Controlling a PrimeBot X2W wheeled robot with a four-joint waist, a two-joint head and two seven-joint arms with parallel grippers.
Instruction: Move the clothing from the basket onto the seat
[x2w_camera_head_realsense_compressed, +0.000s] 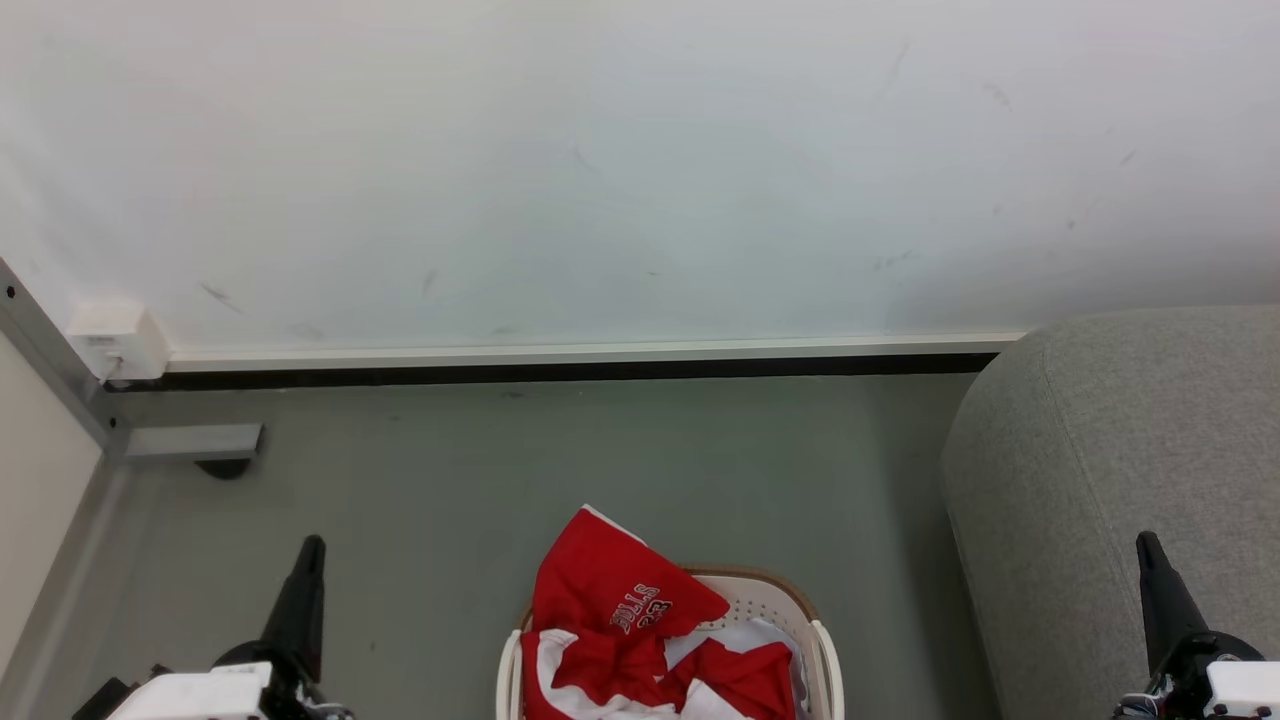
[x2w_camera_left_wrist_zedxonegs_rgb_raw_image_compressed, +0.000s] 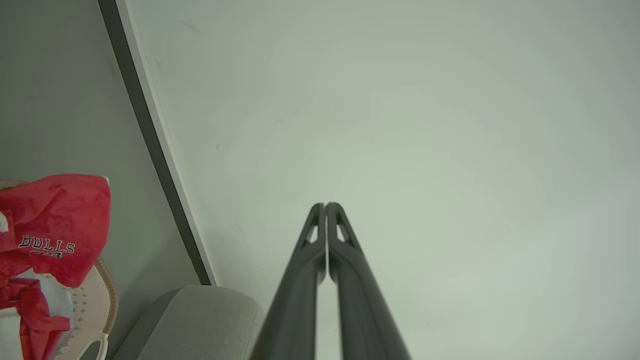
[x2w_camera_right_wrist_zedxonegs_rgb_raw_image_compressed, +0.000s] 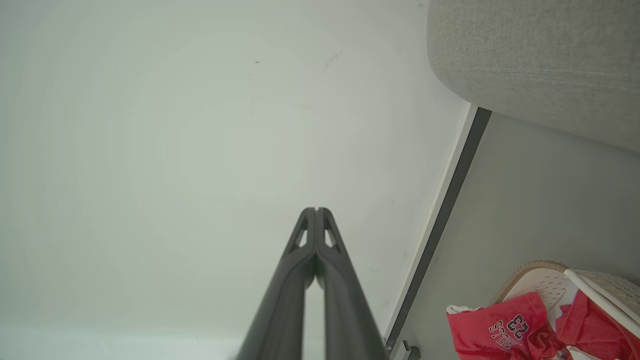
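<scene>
Red and white clothing with "BULLS 23" lettering is heaped in the white basket at the bottom middle of the head view, spilling over its far rim. The grey seat stands just to the basket's right. My left gripper is shut and empty, raised left of the basket. Shut and empty too, my right gripper hangs in front of the seat. The left wrist view shows that gripper facing the wall, with the clothing and basket at its left edge. The right wrist view shows its gripper, the clothing and the seat.
A pale wall with a white and black skirting runs behind the basket. A grey metal frame leg and a white box stand at the far left. Grey floor lies between the basket and the wall.
</scene>
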